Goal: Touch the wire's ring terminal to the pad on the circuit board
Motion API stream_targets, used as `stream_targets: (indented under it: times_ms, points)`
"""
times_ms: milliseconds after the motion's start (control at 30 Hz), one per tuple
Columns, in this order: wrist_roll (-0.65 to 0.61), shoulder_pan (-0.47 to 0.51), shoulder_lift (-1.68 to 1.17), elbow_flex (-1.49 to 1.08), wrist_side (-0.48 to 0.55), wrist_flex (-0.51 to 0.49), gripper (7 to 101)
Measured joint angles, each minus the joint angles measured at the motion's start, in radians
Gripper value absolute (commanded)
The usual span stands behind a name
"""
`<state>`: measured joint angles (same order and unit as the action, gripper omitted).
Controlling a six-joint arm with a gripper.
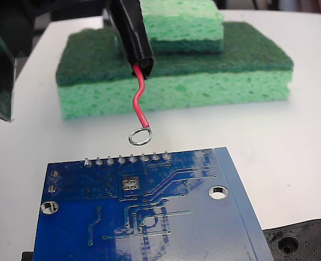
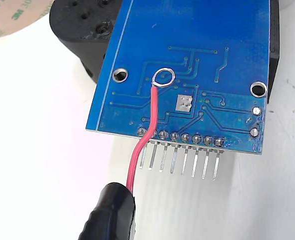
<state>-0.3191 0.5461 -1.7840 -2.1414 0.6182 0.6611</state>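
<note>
Hanging from a black sleeved holder in the fixed view, the wire is curving down and ending in the ring terminal, which is floating in the air just above the far edge of the circuit board, clear of the row of solder bumps. The pad is sitting on the board a little nearer the camera than the ring, and the 2 are not touching. Behind them, 2 stacked green sponges are lying on the white table.

In the wrist view the wire is rising from the black holder across the board, and the ring is appearing over the blue surface up and to the left of the pad. A row of pins is sticking out from the board's near edge. The board is resting on a black mount.

The gripper's fingers are not showing clearly in either view, so I cannot tell whether they are clenched or released.
</note>
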Motion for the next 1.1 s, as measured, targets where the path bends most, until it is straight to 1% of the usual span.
stream_targets:
  times_ms: [1100]
  points:
    - [-0.003,0.014,0.060,0.005,0.008,-0.017,100.3]
